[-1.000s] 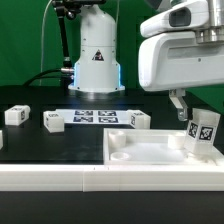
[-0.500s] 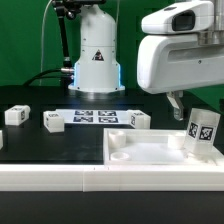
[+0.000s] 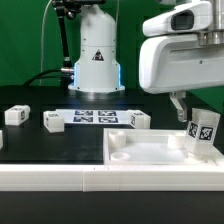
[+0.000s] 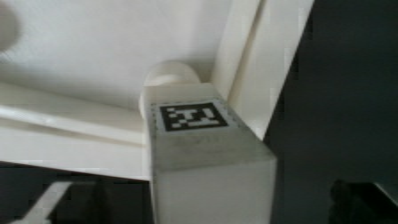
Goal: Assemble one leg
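A leg (image 3: 203,130), a small white block with a square tag, stands slightly tilted in the tray's (image 3: 140,152) corner on the exterior view's right. My gripper (image 3: 195,108) hangs just above it. In the wrist view the leg (image 4: 199,150) fills the middle, tag up, with its far end in the tray's corner socket (image 4: 169,75). The gripper (image 4: 205,205) is open. Its fingers (image 4: 50,205) stand on either side of the leg with a gap on each side. Three more legs lie on the table: one (image 3: 15,115), another (image 3: 52,121), the third (image 3: 140,120).
The marker board (image 3: 95,117) lies flat in front of the robot's base (image 3: 96,60). The tray's raised rim (image 4: 267,60) runs close beside the standing leg. A white ledge (image 3: 50,178) spans the front of the table.
The gripper body has shifted only slightly. The leg stands in the same place in the tray's corner.
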Tool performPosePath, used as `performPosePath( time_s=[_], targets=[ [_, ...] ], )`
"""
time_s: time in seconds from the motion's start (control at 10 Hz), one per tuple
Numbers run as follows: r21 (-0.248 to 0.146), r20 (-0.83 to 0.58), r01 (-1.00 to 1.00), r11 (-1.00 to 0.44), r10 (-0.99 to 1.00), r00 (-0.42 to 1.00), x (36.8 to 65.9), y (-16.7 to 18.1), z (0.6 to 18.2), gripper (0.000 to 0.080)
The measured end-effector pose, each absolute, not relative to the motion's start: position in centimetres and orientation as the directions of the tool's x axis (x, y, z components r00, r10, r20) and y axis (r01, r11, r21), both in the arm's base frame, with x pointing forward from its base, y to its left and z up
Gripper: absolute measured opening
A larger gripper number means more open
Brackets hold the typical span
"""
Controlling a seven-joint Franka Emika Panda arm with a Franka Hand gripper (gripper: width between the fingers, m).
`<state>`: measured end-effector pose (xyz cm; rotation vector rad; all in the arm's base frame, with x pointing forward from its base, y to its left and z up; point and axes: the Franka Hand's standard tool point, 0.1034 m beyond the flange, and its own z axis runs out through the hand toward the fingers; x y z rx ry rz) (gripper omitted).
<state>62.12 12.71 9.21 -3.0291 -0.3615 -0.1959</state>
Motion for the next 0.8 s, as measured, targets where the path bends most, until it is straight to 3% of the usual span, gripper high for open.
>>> performPosePath(
  time_s=[0.1, 0.2, 0.3, 0.8],
  targets=[
    [-0.069, 0.137, 0.240, -0.968, 0.229, 0.964, 62.12, 12.74, 9.22, 0.0389],
    [-0.069, 0.138, 0.239, -0.969, 0.228, 0.964, 62.15, 12.72, 9.26, 0.0389],
    [-0.069, 0.139, 0.239, -0.969, 0.228, 0.964, 62.17, 12.72, 9.27, 0.0301],
    [-0.084, 0.133, 0.142, -0.986, 0.131, 0.983, 62.22, 12.64, 9.29, 0.0301]
  ],
)
